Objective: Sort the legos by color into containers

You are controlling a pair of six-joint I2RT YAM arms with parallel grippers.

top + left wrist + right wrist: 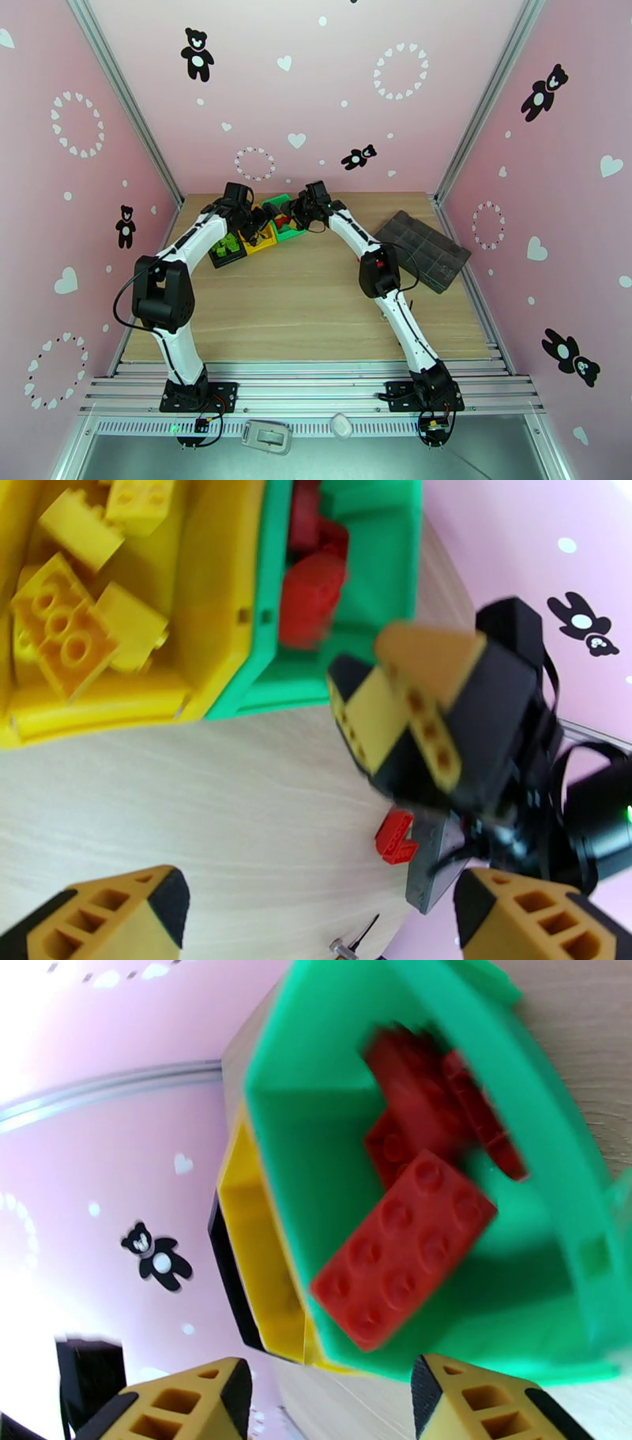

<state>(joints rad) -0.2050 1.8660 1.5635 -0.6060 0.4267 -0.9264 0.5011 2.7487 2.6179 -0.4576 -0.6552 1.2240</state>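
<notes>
Containers (221,598) stand joined in a row toward the far edge of the table (316,316), with broad bare wood in front and a dark grey tray (423,249) well apart on the right. Yellow legos (63,630) lie in the yellow one, red legos (403,1248) in the green; one red brick (395,837) lies loose beside. Left hand (316,894) and right hand (328,1378) hover there, fingers spread, empty.

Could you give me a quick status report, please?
Left claw open, empty. Right claw open at green bin, red legos inside. One red lego loose on table.
</notes>
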